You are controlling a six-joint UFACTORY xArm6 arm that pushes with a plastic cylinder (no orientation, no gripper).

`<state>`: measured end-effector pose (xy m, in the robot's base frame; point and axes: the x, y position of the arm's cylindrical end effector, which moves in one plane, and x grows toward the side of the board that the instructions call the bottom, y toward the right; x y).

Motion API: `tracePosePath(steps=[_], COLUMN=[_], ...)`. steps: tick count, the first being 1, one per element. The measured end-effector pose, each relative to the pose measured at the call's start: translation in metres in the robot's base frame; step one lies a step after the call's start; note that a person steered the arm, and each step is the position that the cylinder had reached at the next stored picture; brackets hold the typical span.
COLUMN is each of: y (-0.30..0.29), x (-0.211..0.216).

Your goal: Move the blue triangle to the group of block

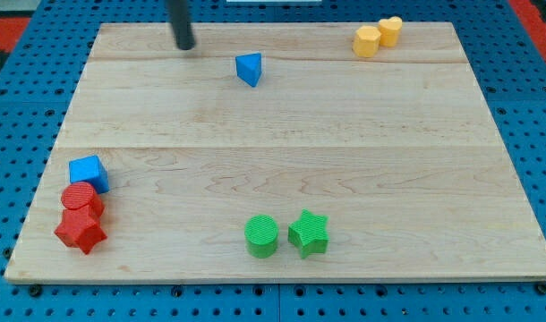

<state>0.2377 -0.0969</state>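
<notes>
The blue triangle [249, 69] lies alone near the view's top, a little left of centre, on the wooden board [282, 134]. My tip [184, 45] rests on the board up and to the left of it, about a block's width or two away, not touching. A group of blocks sits at the view's bottom left: a blue cube [89, 172], a red cylinder [81, 199] and a red star [81, 231], packed close together.
A green cylinder [262, 236] and a green star [309, 233] stand side by side near the view's bottom centre. A yellow hexagon [367, 41] and a yellow heart [390, 30] touch at the top right. A blue pegboard surrounds the board.
</notes>
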Motion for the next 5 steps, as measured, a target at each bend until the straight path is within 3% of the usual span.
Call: tracePosePath(steps=[1,2,3,5], y=[0.042,0.02,0.029,0.047], x=[0.015,0.064,0.063,0.022])
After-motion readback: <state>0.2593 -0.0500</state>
